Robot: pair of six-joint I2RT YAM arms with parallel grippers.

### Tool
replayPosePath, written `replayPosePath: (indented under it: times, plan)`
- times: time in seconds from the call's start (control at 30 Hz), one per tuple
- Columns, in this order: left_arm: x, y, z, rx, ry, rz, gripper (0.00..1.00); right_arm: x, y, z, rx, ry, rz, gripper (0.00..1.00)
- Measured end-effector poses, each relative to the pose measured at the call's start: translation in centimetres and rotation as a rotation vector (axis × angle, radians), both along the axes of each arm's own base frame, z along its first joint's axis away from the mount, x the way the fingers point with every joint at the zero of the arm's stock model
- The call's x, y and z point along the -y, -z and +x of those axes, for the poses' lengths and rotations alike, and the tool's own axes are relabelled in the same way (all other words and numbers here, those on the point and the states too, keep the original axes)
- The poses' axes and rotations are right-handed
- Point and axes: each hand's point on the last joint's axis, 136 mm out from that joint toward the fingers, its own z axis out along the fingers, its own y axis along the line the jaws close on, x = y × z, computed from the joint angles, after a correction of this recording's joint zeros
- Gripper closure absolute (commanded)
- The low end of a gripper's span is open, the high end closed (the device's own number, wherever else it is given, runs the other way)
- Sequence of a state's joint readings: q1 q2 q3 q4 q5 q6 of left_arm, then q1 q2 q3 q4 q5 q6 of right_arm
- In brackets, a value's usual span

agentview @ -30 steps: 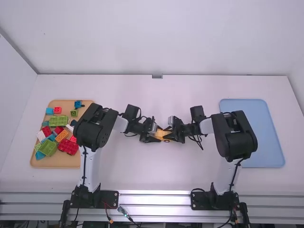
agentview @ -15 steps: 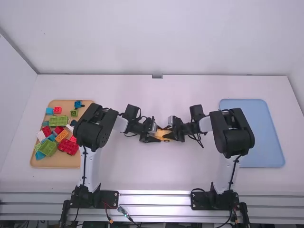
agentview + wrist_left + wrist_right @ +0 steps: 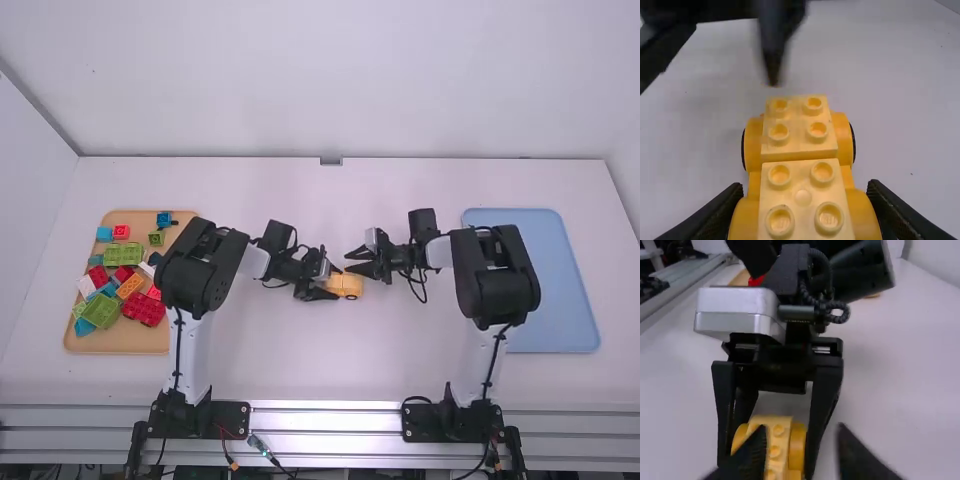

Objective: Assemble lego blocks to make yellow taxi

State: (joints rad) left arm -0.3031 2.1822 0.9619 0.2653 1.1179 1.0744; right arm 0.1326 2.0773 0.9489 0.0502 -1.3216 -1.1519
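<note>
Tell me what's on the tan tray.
Red, green, blue, orange and white blocks lie on the tray; the left arm covers part of its right side, hiding anything there.

Two YAM arms bent inward, grippers facing each other near mid-table
Left arm [image 3: 193, 275] and right arm [image 3: 488, 275] each run outward from the base, then fold at a bulky black joint toward the middle; the left gripper [image 3: 329, 282] has its two fingers [image 3: 710, 215] spaced apart, one on either side, while the right gripper [image 3: 350, 262] is just beside it, its fingers [image 3: 749, 457] parted with a gap between the tips
</note>
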Motion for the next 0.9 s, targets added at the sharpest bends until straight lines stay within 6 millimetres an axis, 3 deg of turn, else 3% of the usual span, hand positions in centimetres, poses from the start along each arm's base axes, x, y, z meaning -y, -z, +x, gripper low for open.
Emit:
replayPosePath:
  times: [0.23,0.5,0.7,0.9]
  plan:
    - [0.0,0.0,0.0,0.004,0.001,-0.002,0.68,-0.2,2.8,-1.2,-0.090,0.015,-0.160,1.00]
    - [0.1,-0.1,-0.2,0.005,0.007,-0.010,0.69,-0.9,4.6,-0.8,0.011,0.006,-0.285,1.00]
    - [0.1,-0.1,-0.1,0.010,0.004,-0.009,0.69,-1.3,4.2,-0.4,0.093,0.013,-0.239,1.00]
    - [0.1,-0.1,0.1,0.020,0.001,-0.008,0.70,-0.5,2.3,0.0,0.102,0.021,-0.129,1.00]
